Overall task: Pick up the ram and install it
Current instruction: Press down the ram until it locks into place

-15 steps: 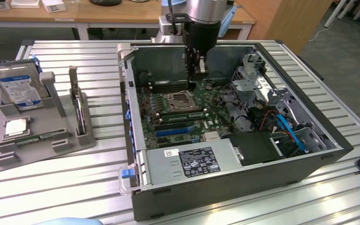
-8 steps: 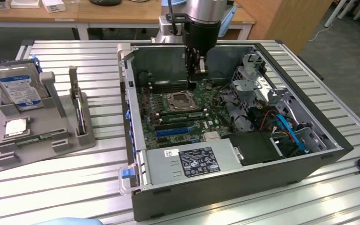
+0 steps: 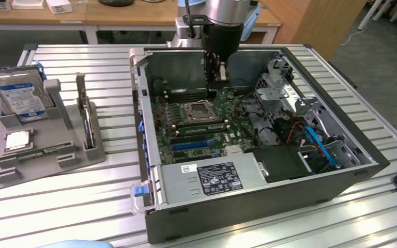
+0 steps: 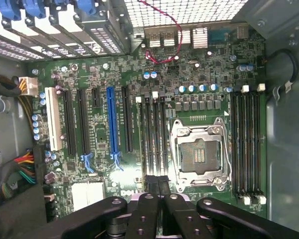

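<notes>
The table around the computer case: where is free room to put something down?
Bare slats lie between the grey holder and the computer case, and in front of the holder. Inside the case it is crowded, with the shut gripper above the motherboard.

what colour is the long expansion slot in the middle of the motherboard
Blue; the expansion slot shows best in the wrist view, among black slots.

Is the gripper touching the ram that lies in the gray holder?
Apart. In the exterior view the gripper hangs inside the computer case; the ram lies in the holder outside it.
</notes>
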Controlling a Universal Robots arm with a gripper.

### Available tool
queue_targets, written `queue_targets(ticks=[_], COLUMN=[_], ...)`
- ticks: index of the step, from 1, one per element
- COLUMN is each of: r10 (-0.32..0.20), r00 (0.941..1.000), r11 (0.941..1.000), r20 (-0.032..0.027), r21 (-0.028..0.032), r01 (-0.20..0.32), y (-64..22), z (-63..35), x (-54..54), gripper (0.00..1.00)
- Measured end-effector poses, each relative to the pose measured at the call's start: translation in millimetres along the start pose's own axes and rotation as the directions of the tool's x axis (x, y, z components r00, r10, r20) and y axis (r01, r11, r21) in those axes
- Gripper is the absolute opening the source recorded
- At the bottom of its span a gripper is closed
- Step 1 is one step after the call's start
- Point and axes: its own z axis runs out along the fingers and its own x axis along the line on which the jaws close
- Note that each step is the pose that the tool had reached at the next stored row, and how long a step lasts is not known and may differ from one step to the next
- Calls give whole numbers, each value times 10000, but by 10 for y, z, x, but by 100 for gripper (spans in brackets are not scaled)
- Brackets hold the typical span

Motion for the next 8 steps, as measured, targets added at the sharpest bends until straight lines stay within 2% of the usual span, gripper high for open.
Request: queue_targets(ticks=[4,8], r10=[726,1421], r00=[9974,9899], r11=[9974,9898], r20=[-11,-27], r21=[-43,-84], r01=[-726,-1421], y=[0,0], z=[6,10], x=[-1,-1], gripper=[10,10])
